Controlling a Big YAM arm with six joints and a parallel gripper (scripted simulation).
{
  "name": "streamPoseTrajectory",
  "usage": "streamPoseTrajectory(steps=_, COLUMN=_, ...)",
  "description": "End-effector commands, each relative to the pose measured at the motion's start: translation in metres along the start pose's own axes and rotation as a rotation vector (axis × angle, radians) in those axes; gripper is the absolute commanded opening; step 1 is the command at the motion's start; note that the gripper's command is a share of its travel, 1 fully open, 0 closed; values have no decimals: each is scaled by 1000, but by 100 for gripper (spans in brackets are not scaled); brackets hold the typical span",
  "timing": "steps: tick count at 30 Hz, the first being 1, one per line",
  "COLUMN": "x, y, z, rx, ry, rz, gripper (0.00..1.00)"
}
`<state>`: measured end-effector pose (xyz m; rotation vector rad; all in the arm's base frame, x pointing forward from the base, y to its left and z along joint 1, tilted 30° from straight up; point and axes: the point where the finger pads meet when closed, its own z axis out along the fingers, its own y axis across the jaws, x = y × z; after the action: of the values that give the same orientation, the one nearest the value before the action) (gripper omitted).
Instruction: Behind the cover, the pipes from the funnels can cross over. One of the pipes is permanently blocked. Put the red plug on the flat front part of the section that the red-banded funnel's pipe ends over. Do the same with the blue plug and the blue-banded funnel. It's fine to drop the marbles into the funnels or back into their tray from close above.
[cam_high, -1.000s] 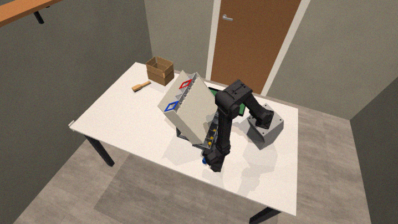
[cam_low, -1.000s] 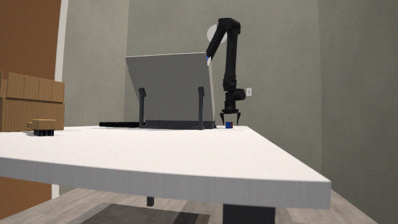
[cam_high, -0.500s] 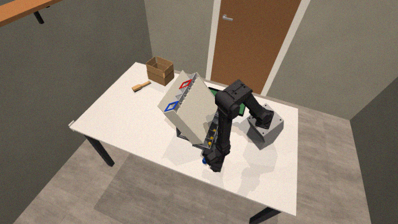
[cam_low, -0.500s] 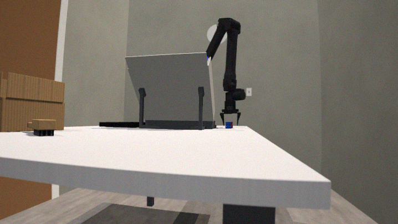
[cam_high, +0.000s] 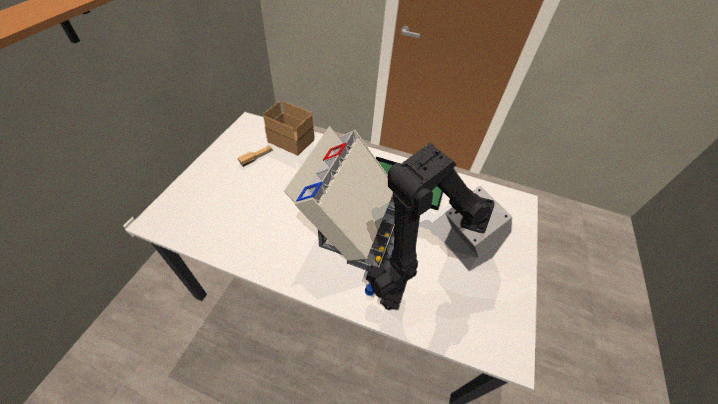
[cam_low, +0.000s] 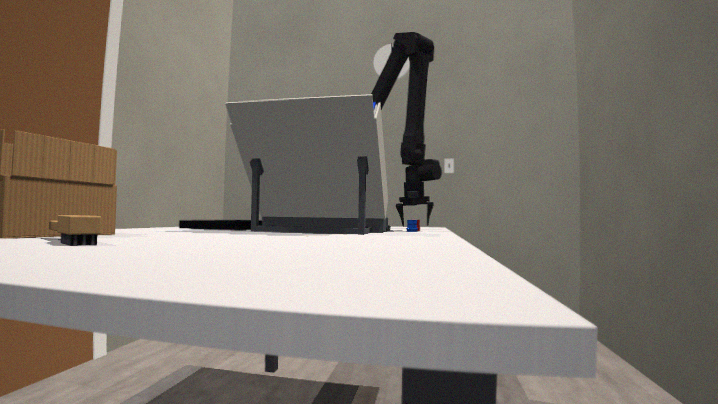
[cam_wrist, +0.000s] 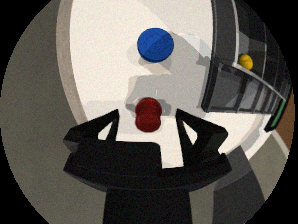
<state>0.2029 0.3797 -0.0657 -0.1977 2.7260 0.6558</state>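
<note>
My gripper (cam_high: 389, 297) (cam_low: 414, 215) (cam_wrist: 147, 112) is open and points straight down near the table's front edge. The red plug (cam_wrist: 148, 113) (cam_low: 418, 225) stands on the table between the open fingers, apart from both. The blue plug (cam_wrist: 154, 44) (cam_high: 369, 289) (cam_low: 411, 225) stands just beyond it. The tilted cover (cam_high: 351, 200) (cam_low: 306, 155) has the red-banded funnel (cam_high: 334, 151) and the blue-banded funnel (cam_high: 308, 191) on top. The row of sections (cam_high: 375, 253) (cam_wrist: 233, 90) lies at its foot, with yellow marbles (cam_high: 381, 248) (cam_wrist: 246, 62) in some.
A cardboard box (cam_high: 288, 126) (cam_low: 50, 185) and a wooden brush (cam_high: 254, 155) (cam_low: 75, 223) lie at the table's far left. The arm's grey base (cam_high: 494, 232) stands to the right, with a green tray (cam_high: 435, 198) behind the arm. The table edge runs close by the gripper.
</note>
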Motion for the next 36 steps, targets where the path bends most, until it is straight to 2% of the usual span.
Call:
streamPoseTrajectory(steps=1, x=9, y=-12, z=6, rx=18, ry=11, rz=0, gripper=87)
streamPoseTrajectory(steps=6, x=9, y=-13, z=6, rx=13, ry=7, rz=-1, gripper=87)
streamPoseTrajectory(steps=7, x=0, y=-1, z=-1, rx=-8, ry=-8, rz=0, gripper=0)
streamPoseTrajectory(steps=36, x=0, y=-1, z=-1, rx=-9, ry=-9, rz=0, gripper=0)
